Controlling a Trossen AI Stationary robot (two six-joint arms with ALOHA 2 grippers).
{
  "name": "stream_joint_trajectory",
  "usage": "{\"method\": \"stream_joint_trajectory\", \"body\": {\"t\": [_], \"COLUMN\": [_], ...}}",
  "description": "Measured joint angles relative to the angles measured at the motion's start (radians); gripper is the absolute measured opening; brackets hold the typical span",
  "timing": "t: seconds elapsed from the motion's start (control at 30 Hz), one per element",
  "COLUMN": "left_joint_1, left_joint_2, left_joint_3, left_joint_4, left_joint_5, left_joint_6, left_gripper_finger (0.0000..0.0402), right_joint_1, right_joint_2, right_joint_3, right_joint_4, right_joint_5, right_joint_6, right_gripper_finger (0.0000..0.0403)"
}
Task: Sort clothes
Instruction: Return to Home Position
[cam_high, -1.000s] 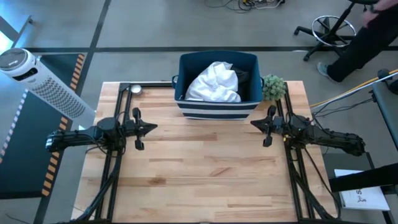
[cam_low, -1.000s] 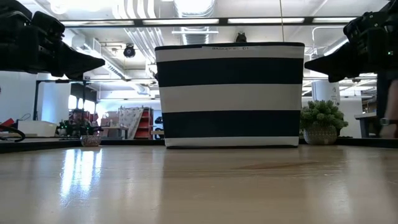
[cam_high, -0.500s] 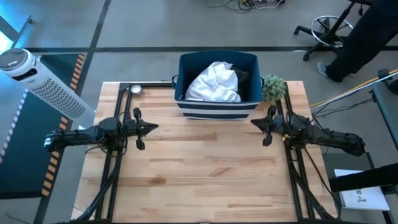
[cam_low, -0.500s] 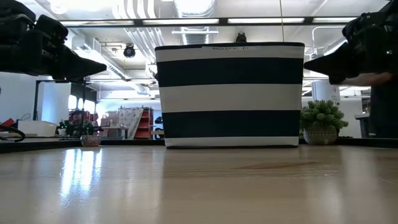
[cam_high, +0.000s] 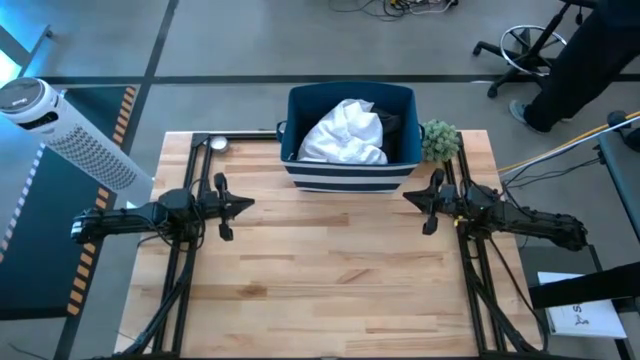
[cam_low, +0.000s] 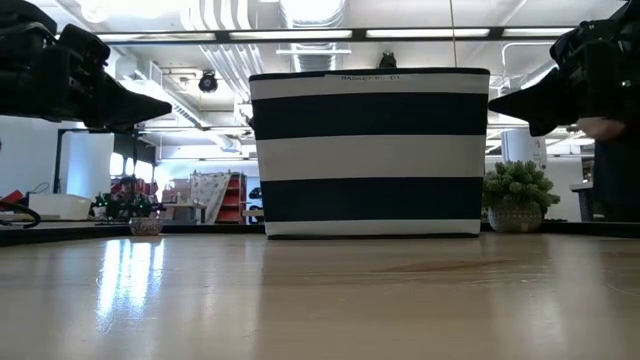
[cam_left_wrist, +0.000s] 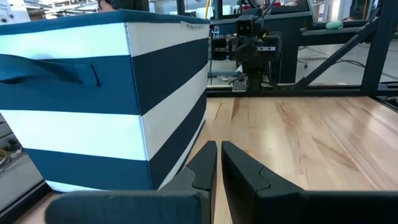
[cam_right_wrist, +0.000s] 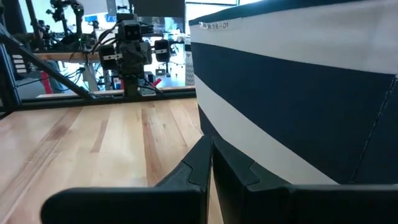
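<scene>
Now the clothes are seen inside the bin, which is set at the far middle of the table. A white garment is heaped on top, and a dark grey garment is tucked beside it against the bin's right wall. The left gripper is held over the table's left side, well apart from the bin and pointed inward, with its fingers brought together, empty. The right gripper is held opposite it over the right side, likewise closed and empty. Both are kept clear of the tabletop. A plant is placed just beside the bin's right wall. A person is seen on the floor beyond the far right corner.
</scene>
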Motion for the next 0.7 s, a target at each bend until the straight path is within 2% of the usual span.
{"method": "stream_joint_trajectory", "body": {"t": [0.37, 0.7], "left_joint_1": [0.0, 0.0], "left_joint_2": [0.008, 0.047], "left_joint_3": [0.0, 0.0], "left_joint_4": [0.002, 0.002], "left_joint_5": [0.0, 0.0], "left_joint_6": [0.0, 0.0], "left_gripper_finger": [0.0001, 0.0017], "right_joint_1": [0.0, 0.0], "right_joint_2": [0.0, 0.0], "right_joint_3": [0.0, 0.0], "right_joint_4": [0.001, 0.001], "right_joint_5": [-0.001, -0.002], "right_joint_6": [-0.003, -0.003], "right_gripper_finger": [0.0, 0.0]}}
